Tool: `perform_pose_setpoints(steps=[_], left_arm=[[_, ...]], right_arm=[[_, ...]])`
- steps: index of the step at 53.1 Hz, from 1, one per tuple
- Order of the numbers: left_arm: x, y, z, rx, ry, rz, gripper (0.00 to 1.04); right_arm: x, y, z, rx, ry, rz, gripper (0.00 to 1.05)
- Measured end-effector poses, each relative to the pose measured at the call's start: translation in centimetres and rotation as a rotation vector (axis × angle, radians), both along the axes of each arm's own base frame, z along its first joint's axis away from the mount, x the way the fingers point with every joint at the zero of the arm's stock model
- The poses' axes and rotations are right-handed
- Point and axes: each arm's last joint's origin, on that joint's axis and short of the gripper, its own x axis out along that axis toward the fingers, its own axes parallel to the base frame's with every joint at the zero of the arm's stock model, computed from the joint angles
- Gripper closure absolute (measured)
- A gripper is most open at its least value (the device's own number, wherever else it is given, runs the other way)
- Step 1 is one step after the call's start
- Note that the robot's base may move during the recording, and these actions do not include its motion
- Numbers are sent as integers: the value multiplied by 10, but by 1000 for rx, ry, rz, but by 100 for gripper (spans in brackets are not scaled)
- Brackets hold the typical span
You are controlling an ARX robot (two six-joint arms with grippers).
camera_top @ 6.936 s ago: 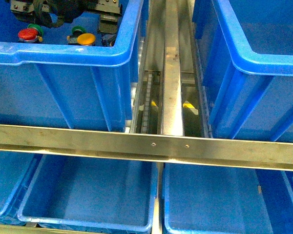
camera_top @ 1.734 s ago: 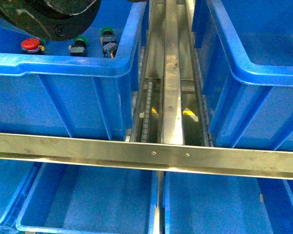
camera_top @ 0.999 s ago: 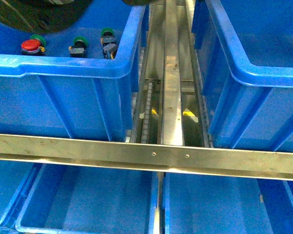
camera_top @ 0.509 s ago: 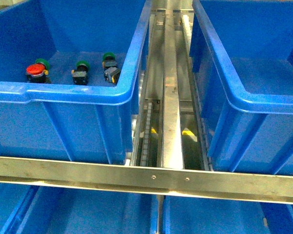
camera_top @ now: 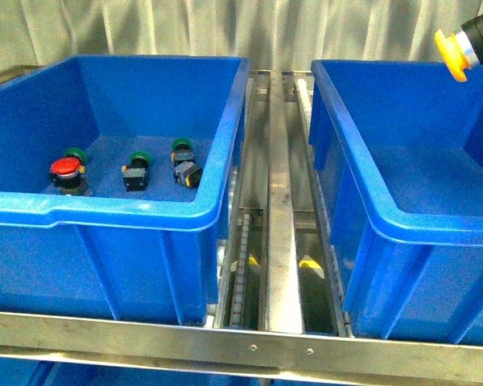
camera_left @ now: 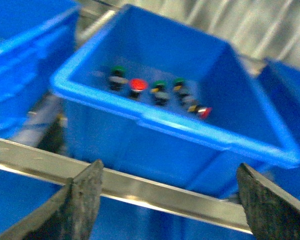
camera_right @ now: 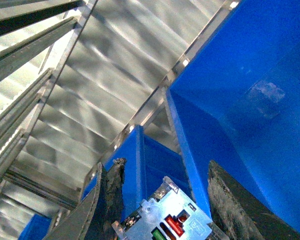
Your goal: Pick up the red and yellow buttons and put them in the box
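The yellow button (camera_top: 451, 55) hangs in the air at the top right of the front view, above the far right side of the right blue box (camera_top: 362, 173). My right gripper (camera_top: 479, 36) is shut on it. In the right wrist view its pale terminal block (camera_right: 162, 220) sits between the fingers (camera_right: 110, 200) of the right gripper (camera_right: 164, 172). The red button (camera_top: 64, 167) stands in the left blue bin (camera_top: 145, 213), also seen as the red button (camera_left: 136, 85) in the blurred left wrist view. My left gripper (camera_left: 170, 200) is open and holds nothing, hanging before that bin over a steel rail.
Several green-capped switches (camera_top: 137, 170) stand next to the red button in the left bin. A steel conveyor channel (camera_top: 280, 241) runs between the two bins. A steel crossbar (camera_top: 249, 346) spans the front, with more blue bins (camera_left: 20, 55) below it.
The yellow button has left the left bin, where it stood beside the red one, and now hangs at the top right. The arm is gone from over the left bin. The view has shifted upward.
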Motion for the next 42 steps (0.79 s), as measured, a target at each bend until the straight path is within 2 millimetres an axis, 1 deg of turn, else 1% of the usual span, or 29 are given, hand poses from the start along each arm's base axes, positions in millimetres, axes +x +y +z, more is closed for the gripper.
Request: perform_pose_setpoints(steps=[5,8,12,13,21,23,32,42], left_arm=[[0,-5,-20,97,5,87,50],[0,-11,-29,122,1,94,59],[-1,-18,-29,149,-10,49,71],[-1,-18,-29,153,-10,47,73],[-1,-18,-29,165,-12,55,98],[-1,-18,-29,165,-12,55,103],[-1,-18,-29,171,-13,55,102],[-1,-19,-29,172,-13,55,102]], right_arm=[[-1,0,1,-25,-2,-9,64],[-1,0,1,-39,-3,-19,64],[-2,-1,2,-60,-7,-43,64],[-2,-1,2,-64,-8,-45,64],[-4,-2,3,-117,-11,-78,64],[-4,-2,2,-131,-9,-87,64],[-7,4,1,-250,7,-116,64],[-9,6,-3,-294,30,-137,64]])
